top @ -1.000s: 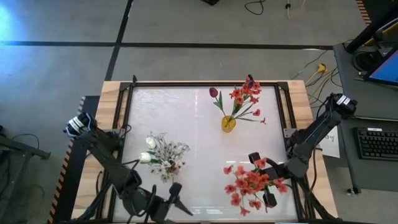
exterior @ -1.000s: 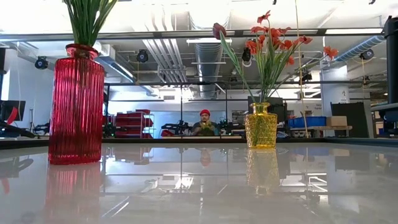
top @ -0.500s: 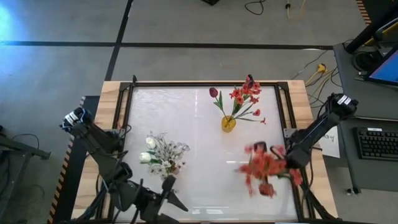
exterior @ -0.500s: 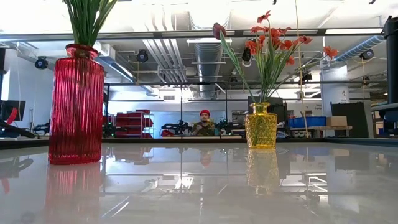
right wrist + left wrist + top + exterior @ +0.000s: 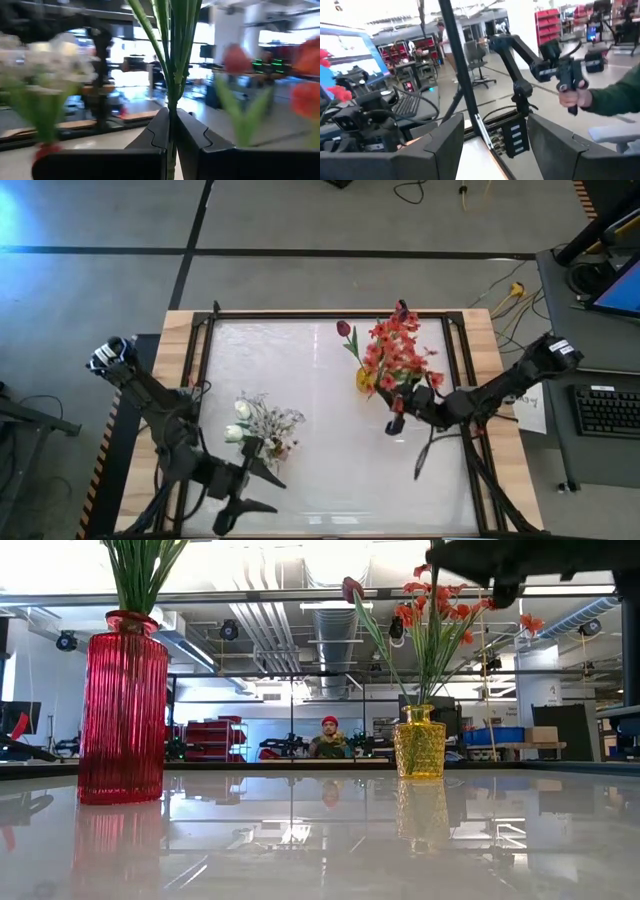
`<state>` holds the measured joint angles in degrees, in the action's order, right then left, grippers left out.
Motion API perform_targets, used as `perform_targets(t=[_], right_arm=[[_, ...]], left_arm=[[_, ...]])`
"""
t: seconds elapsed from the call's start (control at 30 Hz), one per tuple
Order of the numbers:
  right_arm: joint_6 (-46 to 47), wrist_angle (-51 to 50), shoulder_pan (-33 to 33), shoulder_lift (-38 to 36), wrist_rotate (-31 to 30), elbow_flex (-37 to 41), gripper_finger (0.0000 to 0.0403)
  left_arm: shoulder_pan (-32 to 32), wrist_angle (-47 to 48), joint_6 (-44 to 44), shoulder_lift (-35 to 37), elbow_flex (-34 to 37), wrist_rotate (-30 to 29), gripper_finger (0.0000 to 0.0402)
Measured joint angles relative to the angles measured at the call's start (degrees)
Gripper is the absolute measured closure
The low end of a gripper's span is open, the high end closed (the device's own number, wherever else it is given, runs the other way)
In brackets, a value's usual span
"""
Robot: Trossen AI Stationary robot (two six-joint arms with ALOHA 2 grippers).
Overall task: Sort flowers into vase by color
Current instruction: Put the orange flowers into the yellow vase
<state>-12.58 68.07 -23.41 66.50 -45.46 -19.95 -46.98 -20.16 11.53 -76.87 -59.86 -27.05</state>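
My right gripper is shut on a bunch of orange-red flowers and holds it beside the yellow vase. That vase holds more orange-red blossoms and a maroon tulip. In the low view the yellow vase stands at the right, with my right arm dark above it. The red vase with whitish flowers stands at the left. My left gripper hangs open near the front edge, just in front of the red vase. My right gripper pinches the bunch's green stems between its two fingers, partway along their length. The fingers come from the table's right and lie across the stems. The bunch is lifted clear of the table, blossoms toward the far side over the yellow vase, stem ends trailing toward the near side.
The glossy white tabletop has a raised frame around it. A keyboard lies off the table to the right. In the room behind, a person sits far off, and a green-sleeved hand holds another arm's handle.
My right gripper has carried the orange-red bunch from the table's near right toward the far side and left, up to the yellow vase, tipping upward as it went. My left gripper has drawn back toward the left and risen, staying open.
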Motion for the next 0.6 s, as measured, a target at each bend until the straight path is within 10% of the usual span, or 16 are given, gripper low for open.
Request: perform_targets(t=[0.17, 0.6], right_arm=[[-1.08, -0.01, 3.63, 0.00, -9.00, 0.16, 0.0390], [4.45, -2.16, 11.72, 0.00, -8.39, -0.01, 0.0390]], left_arm=[[-0.01, -6.10, -0.04, 5.03, 3.88, -1.93, 0.0202], [0.00, -5.61, 1.09, 11.65, 4.51, -3.65, 0.0202]])
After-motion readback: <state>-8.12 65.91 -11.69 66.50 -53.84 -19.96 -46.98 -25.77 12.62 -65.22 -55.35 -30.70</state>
